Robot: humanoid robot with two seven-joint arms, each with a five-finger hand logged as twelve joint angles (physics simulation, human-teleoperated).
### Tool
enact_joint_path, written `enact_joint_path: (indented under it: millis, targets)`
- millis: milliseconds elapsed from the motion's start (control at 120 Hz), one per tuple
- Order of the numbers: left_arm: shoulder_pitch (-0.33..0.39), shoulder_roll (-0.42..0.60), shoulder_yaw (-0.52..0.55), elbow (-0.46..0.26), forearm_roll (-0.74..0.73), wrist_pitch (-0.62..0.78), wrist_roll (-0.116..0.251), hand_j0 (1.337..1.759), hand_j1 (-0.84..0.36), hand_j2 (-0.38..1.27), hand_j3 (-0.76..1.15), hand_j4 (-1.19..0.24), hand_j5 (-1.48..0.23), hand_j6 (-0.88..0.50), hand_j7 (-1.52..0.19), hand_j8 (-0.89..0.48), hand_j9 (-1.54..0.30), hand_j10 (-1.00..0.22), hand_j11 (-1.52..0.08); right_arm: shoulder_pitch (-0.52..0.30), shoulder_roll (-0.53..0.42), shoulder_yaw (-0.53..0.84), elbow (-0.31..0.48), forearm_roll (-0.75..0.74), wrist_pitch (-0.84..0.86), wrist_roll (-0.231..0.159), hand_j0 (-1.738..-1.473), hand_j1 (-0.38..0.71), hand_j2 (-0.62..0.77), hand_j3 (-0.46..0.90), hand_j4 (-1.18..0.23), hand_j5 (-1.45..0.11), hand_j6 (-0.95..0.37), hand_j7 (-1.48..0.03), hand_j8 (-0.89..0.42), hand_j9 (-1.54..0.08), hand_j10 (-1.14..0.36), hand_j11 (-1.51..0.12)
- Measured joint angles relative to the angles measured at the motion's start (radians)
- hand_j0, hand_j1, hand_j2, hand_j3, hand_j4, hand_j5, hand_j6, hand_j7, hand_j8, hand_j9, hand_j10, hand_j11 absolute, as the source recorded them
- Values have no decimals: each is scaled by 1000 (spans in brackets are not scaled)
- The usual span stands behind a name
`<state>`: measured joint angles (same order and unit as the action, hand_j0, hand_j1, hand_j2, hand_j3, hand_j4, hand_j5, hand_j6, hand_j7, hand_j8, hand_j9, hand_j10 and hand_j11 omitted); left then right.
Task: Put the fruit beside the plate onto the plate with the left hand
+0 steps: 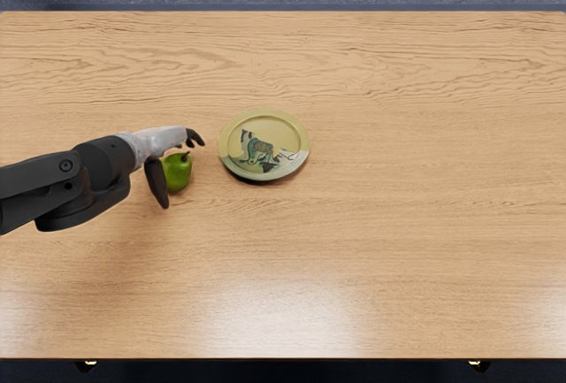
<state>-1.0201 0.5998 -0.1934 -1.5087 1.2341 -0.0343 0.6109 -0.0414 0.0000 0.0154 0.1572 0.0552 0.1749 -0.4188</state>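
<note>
Head view shows a broad wooden worktop (398,250) filling nearly the whole frame, with only a few things on it, all left of centre. From the left edge comes the dark left arm (62,180), reaching rightward and slightly far; no right arm shows. Right of the arm's end lies the round plate (297,129), pale green with a printed picture, flat on the wood. The left hand (168,155) is spread wide, its fingers (193,140) pointing right toward the plate and the thumb (160,190) hanging toward the near side. Between them, tucked just under the palm on its near-right side, sits the small green fruit (179,173), upright with its stem end toward the far side. It rests on the worktop, just left of the plate and slightly nearer, not touching it. No firm grip shows. As I judge it, the hand has only to close where it is, then carry the fruit a short way right and slightly far onto the plate.
</note>
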Motion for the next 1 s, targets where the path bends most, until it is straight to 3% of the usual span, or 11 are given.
enact_joint_path:
  millis: [375, 492, 608, 767, 875, 1000]
  targets:
    - [0, -6, 0, 24, -10, -26, 0, 1658, -130, 84, 0, -405, -522, -406, -522, -408, -522, -405, -522, 1, 0, 0, 0, 0, 0, 0, -1658, -349, 0, 0, 0, 0, 0, 0, 0, 0, 0, 0]
    - [4, -9, 0, 30, -10, -31, 0, 1658, -197, 101, 0, -479, -590, -475, -592, -421, -604, -470, -603, 1, 0, 0, 0, 0, 0, 0, -1658, -349, 0, 0, 0, 0, 0, 0, 0, 0, 0, 0]
    - [6, -8, -1, 34, -10, -34, 0, 1655, -208, 142, 0, -555, -671, -457, -686, -389, -703, -534, -702, 0, 0, 0, 1, 0, 0, 0, -1658, -349, 0, 0, 0, 0, 0, 0, 0, 0, 0, 0]
    - [18, -9, -2, 37, -4, -42, 1, 1647, -199, 93, 0, -677, -774, -408, -828, -322, -859, -499, -869, 0, 0, 0, 1, 0, 0, 0, -1658, -349, 0, 0, 0, 0, 0, 0, 0, 0, 0, 0]
    - [15, -6, -1, 40, -14, -51, 1, 1647, -275, 238, 0, -703, -890, -343, -920, -238, -936, -440, -943, 0, 0, 0, 1, 0, 0, 0, -1658, -349, 0, 0, 0, 0, 0, 0, 0, 0, 0, 0]
    - [2, -2, -7, 40, -26, -66, 1, 1647, -276, 231, 0, -719, -1001, -294, -1010, -191, -1000, -403, -1002, 0, 0, 0, 1, 0, 0, 0, -1658, -349, 0, 0, 0, 0, 0, 0, 0, 0, 0, 0]
